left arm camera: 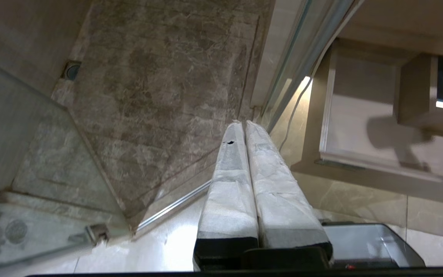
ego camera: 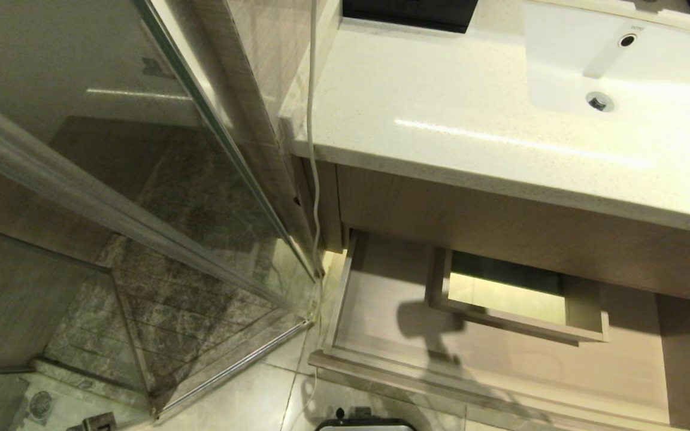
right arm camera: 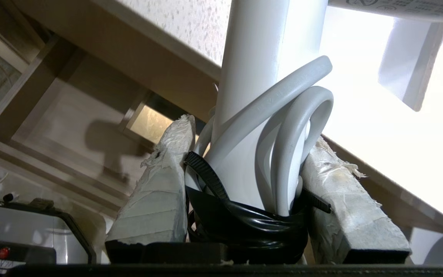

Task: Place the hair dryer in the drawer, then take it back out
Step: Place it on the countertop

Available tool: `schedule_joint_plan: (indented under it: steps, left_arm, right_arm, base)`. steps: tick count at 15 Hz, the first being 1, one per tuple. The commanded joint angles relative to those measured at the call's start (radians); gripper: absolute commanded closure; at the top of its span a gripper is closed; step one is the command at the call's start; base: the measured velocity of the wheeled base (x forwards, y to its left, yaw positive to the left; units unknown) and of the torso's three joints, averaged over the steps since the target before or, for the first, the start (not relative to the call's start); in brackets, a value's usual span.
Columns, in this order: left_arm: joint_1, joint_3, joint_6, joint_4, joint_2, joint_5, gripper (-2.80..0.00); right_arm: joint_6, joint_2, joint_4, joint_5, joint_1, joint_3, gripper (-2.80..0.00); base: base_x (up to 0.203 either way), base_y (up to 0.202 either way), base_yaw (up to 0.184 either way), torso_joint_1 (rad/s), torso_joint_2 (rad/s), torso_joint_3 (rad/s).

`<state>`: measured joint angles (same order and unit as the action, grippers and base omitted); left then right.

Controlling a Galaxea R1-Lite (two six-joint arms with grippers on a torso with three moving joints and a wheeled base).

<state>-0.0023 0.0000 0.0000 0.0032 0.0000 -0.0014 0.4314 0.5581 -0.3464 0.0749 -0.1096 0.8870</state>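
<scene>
The right pincer was clamped on the dryer, with its wrapped fingers pressed to the handle and the looped cord. A black strap ran round the cord low down. In the head view the dryer did not show at all. Only its shadow lay on the drawer floor, at about 8 o'clock from the boxed cut-out.

The drawer stood pulled out and had nothing in it. So I think the dryer was either on its way in or just lifted out. I could not tell which.

If it was going in, the next move needed a slow drop into the wide part at 9 o'clock of the cut-out. The desk edge hung over the back of the drawer, and the drawer's front rim stood up, so the dryer had to go down between them. The glass door stood near, at 9 o'clock of the drawer.

The left pincer hung over the floor with its fingers together, holding nothing.
</scene>
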Motion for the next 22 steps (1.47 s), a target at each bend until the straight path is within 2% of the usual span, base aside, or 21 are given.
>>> schedule_joint_plan:
  steps: [1,6,8,11,14,15,16,18,19,22]
  left_arm:
    - [0.001,0.002,0.0,0.0,0.0,0.0,0.0]
    - [0.001,0.002,0.0,0.0,0.0,0.0,0.0]
    - [0.0,0.0,0.0,0.0,0.0,0.0,0.0]
    - [-0.001,0.002,0.0,0.0,0.0,0.0,0.0]
    - [0.001,0.0,0.0,0.0,0.0,0.0,0.0]
    - [-0.001,0.0,0.0,0.0,0.0,0.0,0.0]
    - [0.001,0.001,0.0,0.0,0.0,0.0,0.0]
    - [0.001,0.001,0.0,0.0,0.0,0.0,0.0]
    - [0.001,0.002,0.0,0.0,0.0,0.0,0.0]
    - [0.001,0.0,0.0,0.0,0.0,0.0,0.0]
  right_arm:
    - [0.003,0.006,-0.002,0.0,0.001,0.004,0.0]
    - [0.001,0.065,-0.002,0.0,0.003,0.043,0.0]
    - [-0.003,0.161,-0.001,0.001,0.011,0.084,0.0]
    - [-0.001,0.307,-0.036,-0.001,0.022,0.222,0.0]
    - [-0.004,0.529,-0.126,0.01,0.053,0.456,0.0]
    - [-0.012,0.585,-0.152,0.037,0.096,0.52,0.0]
    - [-0.018,0.628,-0.168,0.098,0.157,0.566,0.0]
    - [-0.003,0.71,-0.189,0.282,0.251,0.641,0.0]
    - [0.033,0.738,-0.197,0.308,0.282,0.655,0.0]
    - [0.058,0.832,-0.185,0.358,0.37,0.708,0.0]
  base:
    - [0.0,0.0,0.0,0.302,-0.08,0.225]
    - [0.0,0.0,0.0,0.325,-0.12,0.211]
    - [0.0,0.0,0.0,0.344,-0.16,0.179]
    - [0.0,0.0,0.0,0.154,-0.07,0.071]
    - [0.0,0.0,0.0,0.013,-0.01,0.009]
    - [0.0,0.0,0.0,0.0,0.0,0.0]
    - [0.0,0.0,0.0,0.0,0.0,0.0]
    - [0.0,0.0,0.0,0.0,0.0,0.0]
    - [0.0,0.0,0.0,0.0,0.0,0.0]
    - [0.0,0.0,0.0,0.0,0.0,0.0]
